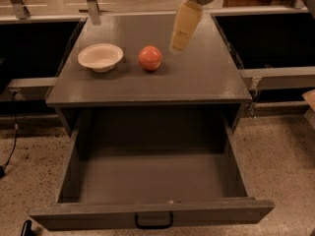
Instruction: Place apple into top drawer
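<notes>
**Inspector:** Which step is in hand?

**Examiner:** The approach to the pick, in my judgement. The apple (150, 58) sits on the tabletop (206, 77), just right of the bowl (100, 57) and not touching it. It has not been lifted. The top drawer (152, 181) stands pulled well out below the tabletop. Nothing is seen inside it, and its handle (153, 221) is centred on the front panel.

**Inspector:** Position of the hand?

**Examiner:** The hand (178, 43) comes down from the upper edge of the view and hangs over the tabletop, above and to the right of the apple. It is near the fruit but apart from it. No contact is noted with the apple, the bowl or the tabletop.

**Inspector:** Open or closed?

**Examiner:** I cannot tell. It shows as one pale slab, tilted down and to the left. It carries nothing that I can see, and the apple rests on the tabletop.

**Inspector:** What does the next move call for?

**Examiner:** In my opinion, the hand must move left and down until it straddles the apple, then close about the fruit's middle. The bowl lies on the apple's far side, so an approach from the right should keep clear of it. After the lift, the apple must be carried forward past the tabletop's front edge. It should be lowered well into the drawer before release, since a round fruit let go high will likely roll.
</notes>
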Available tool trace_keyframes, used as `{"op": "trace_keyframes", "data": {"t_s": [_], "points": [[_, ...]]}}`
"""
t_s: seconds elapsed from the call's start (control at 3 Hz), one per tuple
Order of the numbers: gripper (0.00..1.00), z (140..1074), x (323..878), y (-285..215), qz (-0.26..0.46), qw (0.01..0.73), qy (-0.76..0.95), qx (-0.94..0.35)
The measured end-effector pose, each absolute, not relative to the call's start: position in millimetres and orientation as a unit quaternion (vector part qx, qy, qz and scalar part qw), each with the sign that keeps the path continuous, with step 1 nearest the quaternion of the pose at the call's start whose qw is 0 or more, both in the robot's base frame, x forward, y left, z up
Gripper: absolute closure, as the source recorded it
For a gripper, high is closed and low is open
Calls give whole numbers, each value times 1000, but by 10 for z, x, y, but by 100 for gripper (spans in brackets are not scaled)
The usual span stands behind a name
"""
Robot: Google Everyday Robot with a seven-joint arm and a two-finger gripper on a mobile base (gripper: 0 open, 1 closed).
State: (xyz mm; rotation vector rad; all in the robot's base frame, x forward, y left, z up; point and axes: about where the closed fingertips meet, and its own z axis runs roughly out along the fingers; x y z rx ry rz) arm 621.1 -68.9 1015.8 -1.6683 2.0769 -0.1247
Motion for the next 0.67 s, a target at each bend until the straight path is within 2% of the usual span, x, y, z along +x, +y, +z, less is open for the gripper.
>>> {"op": "trace_keyframes", "data": {"t_s": [0.33,0.67], "points": [[0,10158,6212,-689,-45,235,757,-608],[0,10084,6389,-467,-24,247,747,-617]]}}
